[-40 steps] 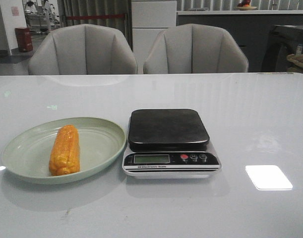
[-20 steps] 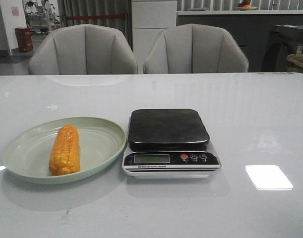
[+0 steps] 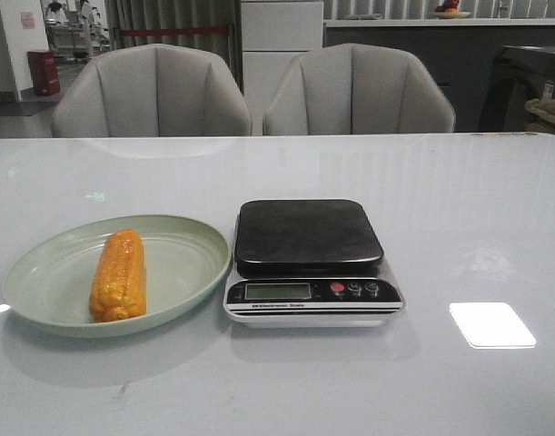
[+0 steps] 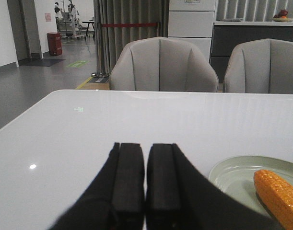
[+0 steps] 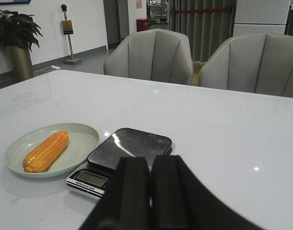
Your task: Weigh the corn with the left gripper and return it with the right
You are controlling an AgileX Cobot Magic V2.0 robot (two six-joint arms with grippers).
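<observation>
Left claw [image 4: 145, 184]: fingers pressed together, nothing between them, held well above the table. Right claw [image 5: 150, 191]: likewise closed and empty, poised near the scale [image 3: 309, 259] on the robot's side. Neither arm appears in the front view, so both seem parked clear of the work area — probably a rest pose, with the task not yet begun.

The corn [image 3: 119, 273] lies flat in the pale green plate, left of the scale and apart from it; the scale's black platform [image 3: 306, 234] carries nothing. Plate and scale sit almost rim to edge (a layout that would keep the transfer short), with the plate on the left arm's side, which suits a left-claw pickup and a right-claw return.

The cob's long axis runs roughly front to back, from the near rim toward the far side, tilted slightly — far end a little toward the scale. A grasp across its middle would likely call for fingers closing left to right.
</observation>
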